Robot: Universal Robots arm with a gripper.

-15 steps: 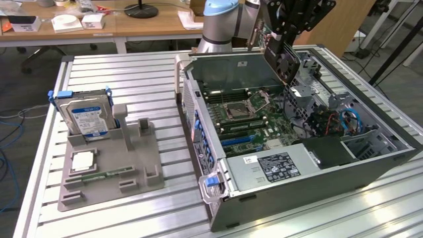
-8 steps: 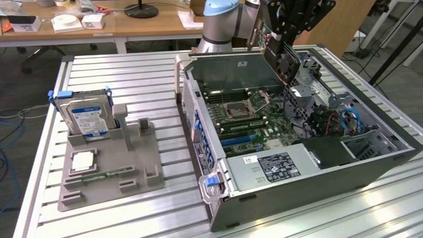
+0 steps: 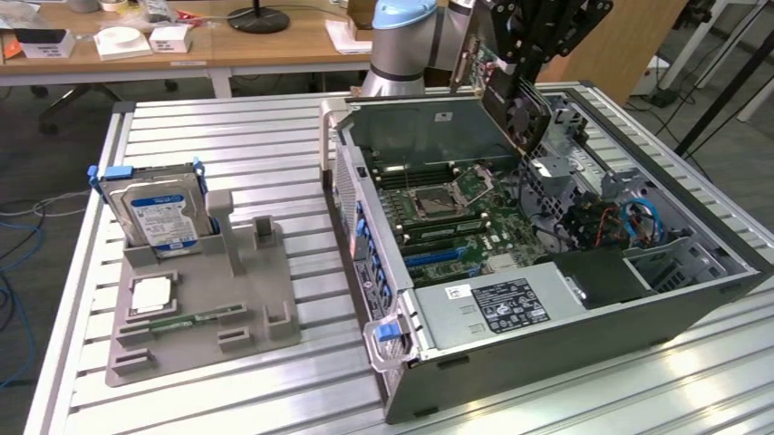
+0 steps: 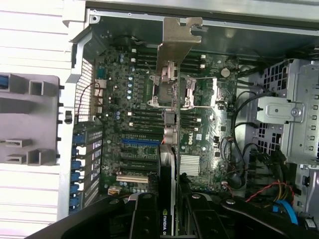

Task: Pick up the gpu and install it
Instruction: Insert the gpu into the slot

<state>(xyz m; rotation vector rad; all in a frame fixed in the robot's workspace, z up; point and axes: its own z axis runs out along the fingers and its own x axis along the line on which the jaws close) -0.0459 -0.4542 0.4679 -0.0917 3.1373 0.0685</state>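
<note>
Slatted metal table (image 3: 181, 127) carries two items. Toward the exterior view's right edge: open case (image 3: 581, 349) lying on its side, motherboard (image 3: 441, 208) exposed, power supply (image 3: 508, 304) at the near end. Toward the left edge: grey holder (image 3: 260, 304), apart from the case. Hard drive (image 3: 155, 213) stands upright in its far slot. Memory stick (image 3: 194, 319) lies flat nearer the front.
</note>
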